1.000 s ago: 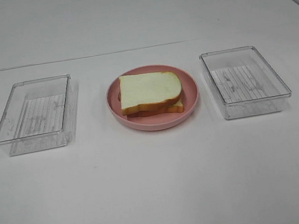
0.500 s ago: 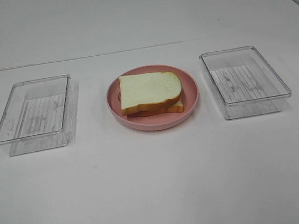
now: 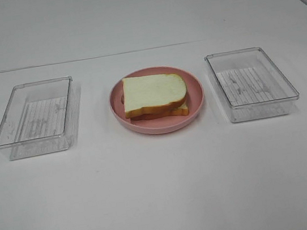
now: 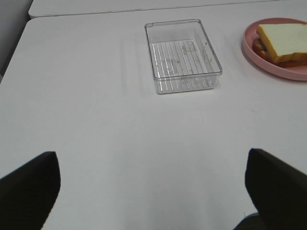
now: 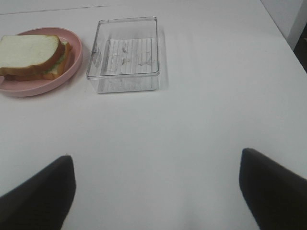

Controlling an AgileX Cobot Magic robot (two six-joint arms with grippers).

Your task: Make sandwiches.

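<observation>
Exterior high view shows a pink plate (image 3: 195, 89) on the white worktop (image 3: 164, 193). One sandwich (image 3: 155, 95) sits on the plate. Its top bread slice is white with an orange-brown crust. A second slice pokes out under it. From the right wrist view, a bit of green and brown filling peeks out between the slices.

One clear box (image 3: 35, 118) sits to the left of the plate, a little apart from it. Another clear box (image 3: 251, 83) sits to the right of the plate, also a little apart. Both boxes have lined bottoms.

No arm shows in the high view. The left claw (image 4: 153, 187) is spread wide over bare worktop, far from the plate, holding nothing. The right claw (image 5: 158, 189) is spread wide too, with nothing in it.
</observation>
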